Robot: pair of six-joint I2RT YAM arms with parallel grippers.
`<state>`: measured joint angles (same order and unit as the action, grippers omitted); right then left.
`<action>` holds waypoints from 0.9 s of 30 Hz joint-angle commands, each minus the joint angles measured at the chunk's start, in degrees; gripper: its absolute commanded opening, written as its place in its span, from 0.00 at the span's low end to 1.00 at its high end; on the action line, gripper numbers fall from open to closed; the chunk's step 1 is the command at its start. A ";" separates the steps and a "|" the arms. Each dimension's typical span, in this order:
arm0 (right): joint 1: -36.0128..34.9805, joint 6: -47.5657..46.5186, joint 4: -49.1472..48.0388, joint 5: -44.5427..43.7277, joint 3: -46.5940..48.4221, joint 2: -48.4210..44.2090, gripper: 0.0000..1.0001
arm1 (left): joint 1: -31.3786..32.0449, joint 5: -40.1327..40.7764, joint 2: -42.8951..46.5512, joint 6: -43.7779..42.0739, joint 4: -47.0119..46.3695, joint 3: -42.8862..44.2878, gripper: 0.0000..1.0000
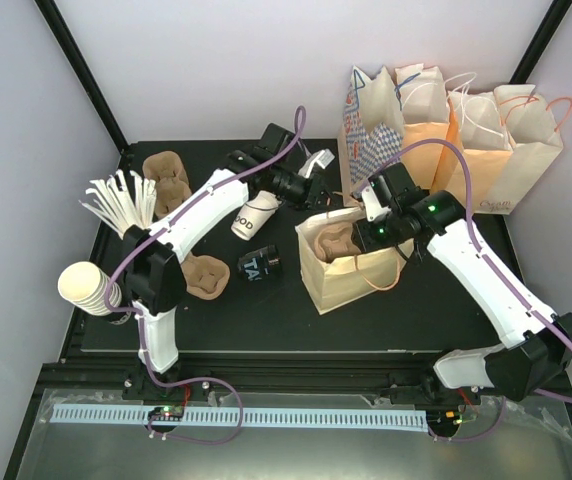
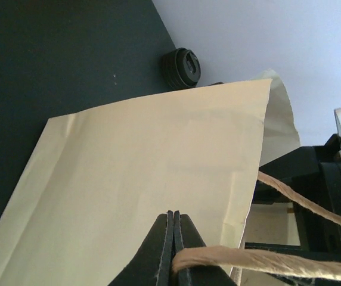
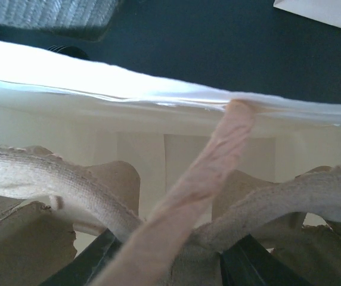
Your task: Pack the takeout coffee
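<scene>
Takeout coffee [image 1: 251,218] lies on its side on the desk [image 1: 266,320], left of the open brown bag [image 1: 341,285] and just beyond a black cup [image 1: 259,265]; no pincer touches it. Left pincer [image 2: 173,223] is at the bag's far side, jaws fully closed and pinching a twine handle [image 2: 266,260]. Right pincer [image 1: 378,236] sits at the bag's right rim, jaws partly apart with a brown cup tray in the bag between them; whether they clamp it cannot be told.

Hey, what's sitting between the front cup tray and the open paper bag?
A black cup lies on its side on the mat between the tray and the bag. The top view shows it.
</scene>
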<state>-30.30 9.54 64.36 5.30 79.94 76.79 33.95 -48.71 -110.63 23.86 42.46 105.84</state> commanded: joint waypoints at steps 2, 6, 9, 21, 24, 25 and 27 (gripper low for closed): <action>-0.23 0.96 -2.24 -3.23 0.30 -2.94 0.38 | -1.96 0.20 -1.37 7.65 1.27 1.15 0.01; -0.19 3.19 -2.21 -6.71 1.57 -3.45 0.38 | -2.11 1.10 -1.79 6.79 3.34 1.86 0.02; -0.19 5.40 -1.64 -9.09 1.48 -3.06 0.39 | -1.70 -4.01 -0.48 5.84 -0.76 1.18 0.01; -0.19 8.33 -0.32 -6.53 2.04 0.62 0.40 | 2.48 -4.32 7.00 -3.99 -4.19 -1.16 0.02; -0.20 8.73 -1.33 -8.30 1.70 -0.84 0.40 | 0.23 -2.61 5.91 1.12 -0.04 -3.26 0.02; -0.14 8.82 -1.47 -8.88 1.37 -1.42 0.40 | -0.48 -2.45 5.98 2.85 -0.05 -4.60 0.02; -0.11 8.84 -1.91 -9.29 0.70 -2.36 0.40 | -1.26 -1.13 6.67 5.28 -0.26 -6.43 0.02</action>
<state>-30.41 17.04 64.25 -0.64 80.38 77.32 35.14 -52.75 -104.31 24.27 38.22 102.83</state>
